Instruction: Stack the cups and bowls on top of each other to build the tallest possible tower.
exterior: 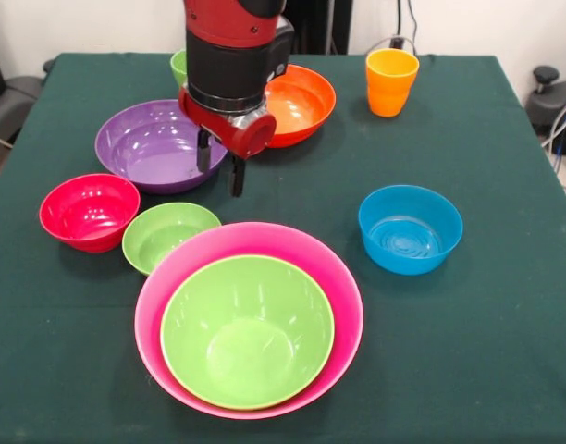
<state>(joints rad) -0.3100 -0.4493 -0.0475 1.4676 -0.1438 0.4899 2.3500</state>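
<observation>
Jaws (221, 169) apart above purple bowl (153, 143), orange bowl (301, 102) beside.

A large bowl (247, 331) sits nested in the biggest bowl (343, 287) at the table's (505, 351) near edge, two small bowls (89, 212) (168, 235) at its left, another small bowl (410, 228) at its right, a cup (390, 81) far behind

Robot lab or test room, not a home. A bench (505, 277) under dark green cloth fills the frame, with a red and black robot arm (232, 55) coming down at top centre. Bright plastic bowls (246, 324) and an orange cup (390, 81) are laid out like test props. Plain white wall (468, 23) behind, cables (562, 129) hanging at right edge, and a black chair (10, 102) at upper left.
</observation>
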